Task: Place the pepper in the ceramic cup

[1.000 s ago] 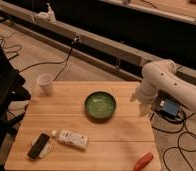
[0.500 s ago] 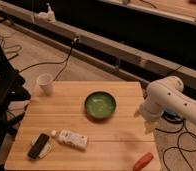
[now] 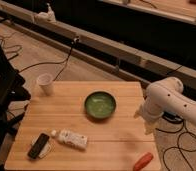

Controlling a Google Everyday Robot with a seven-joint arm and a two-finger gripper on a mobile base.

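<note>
You've got the small white ceramic cup (image 3: 44,83) at the wooden table's (image 3: 116,142) far-left corner, inside not visible. The wide dark green bowl (image 3: 100,105) mid-table shows only green glaze. The red-orange pepper (image 3: 143,161) lies at the near-right corner. Gripper (image 3: 149,128) is over the right edge, jaws wide, holding nothing. The lying white bottle's (image 3: 71,138) label is unreadable.

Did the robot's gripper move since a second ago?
Yes. The gripper, at the table's right edge, has moved toward the near edge: it was beside the green bowl and is now closer to the pepper.
</note>
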